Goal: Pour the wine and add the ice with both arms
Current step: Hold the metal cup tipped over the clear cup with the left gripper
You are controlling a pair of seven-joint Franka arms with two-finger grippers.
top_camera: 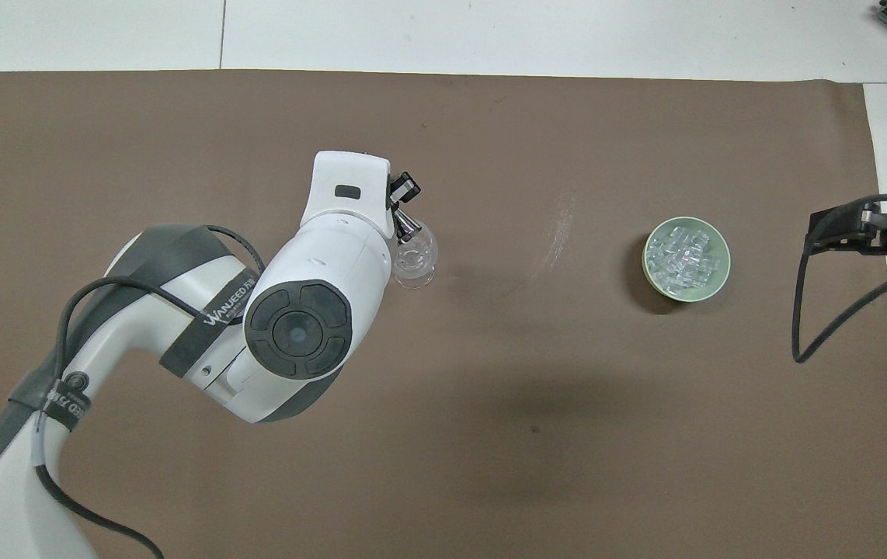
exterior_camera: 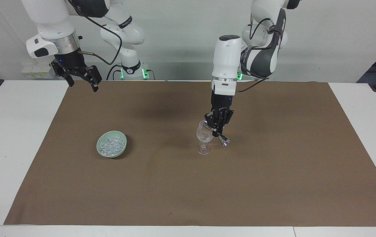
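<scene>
Left gripper (exterior_camera: pixel 218 131) jaws clamp silver tongs (exterior_camera: pixel 222 140) over the glass (exterior_camera: pixel 204 134); right gripper (exterior_camera: pixel 82 78) waits, jaws wide.

Bright, even light from above leaves soft, diffuse shadows on the brown mat (exterior_camera: pixel 273 184) beneath the raised arms (darkest just beside the green bowl (top_camera: pixel 686 258)), while both views stay sharp, without noticeable glare.

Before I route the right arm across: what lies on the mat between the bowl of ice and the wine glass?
Nothing: between the green bowl of ice and the wine glass only bare brown mat shows, plainest in the overhead view.
</scene>
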